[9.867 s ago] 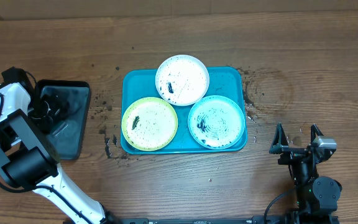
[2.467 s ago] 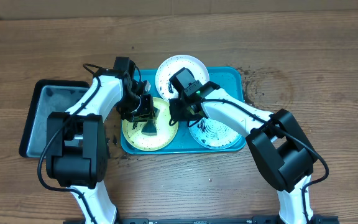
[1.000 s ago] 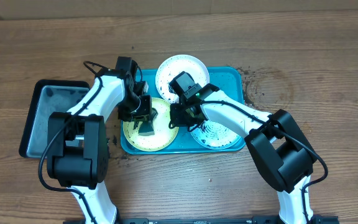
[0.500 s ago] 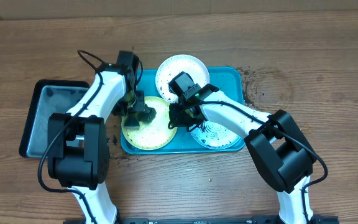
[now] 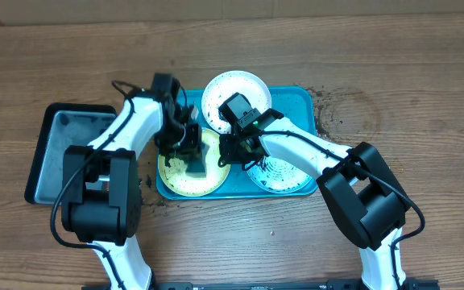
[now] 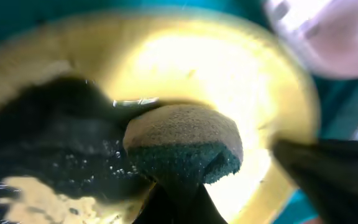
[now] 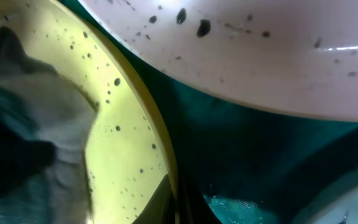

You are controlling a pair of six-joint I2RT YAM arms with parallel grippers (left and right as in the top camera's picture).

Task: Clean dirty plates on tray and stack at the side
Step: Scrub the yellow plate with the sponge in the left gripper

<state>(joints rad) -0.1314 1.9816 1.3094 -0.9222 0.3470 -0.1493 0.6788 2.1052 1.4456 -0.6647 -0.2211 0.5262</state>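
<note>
I see the big bright turquoise plastic tray (image 5: 300, 101) in the middle of the brown wooden worktop (image 5: 393, 72). Three round plates lie in it. The white plate (image 5: 244, 84) is at the far side. The lime green plate (image 5: 174, 173) is at the near left. The light blue plate (image 5: 287, 173) is at the near right. All three have black specks on them, and they sit just beside each other.

My left end effector (image 5: 190, 155) is over the lime green plate. Its fingers are pinched tight on a small sponge (image 6: 182, 146) with a tan side and a dark green side. The sponge is pressed down on the inside of that plate. The left wrist view is blurry, so I cannot see much more there.

My right end effector (image 5: 226, 151) is at the right rim of the lime green plate, between it and the light blue plate. In the right wrist view the yellow-green rim runs straight in between the fingers, and they look closed on it.

A smaller black tray with a grey inside (image 5: 71, 153) sits on the worktop to the left, apart from the turquoise tray. Some black crumbs (image 5: 322, 113) lie on the worktop just beside the turquoise tray's right side.
</note>
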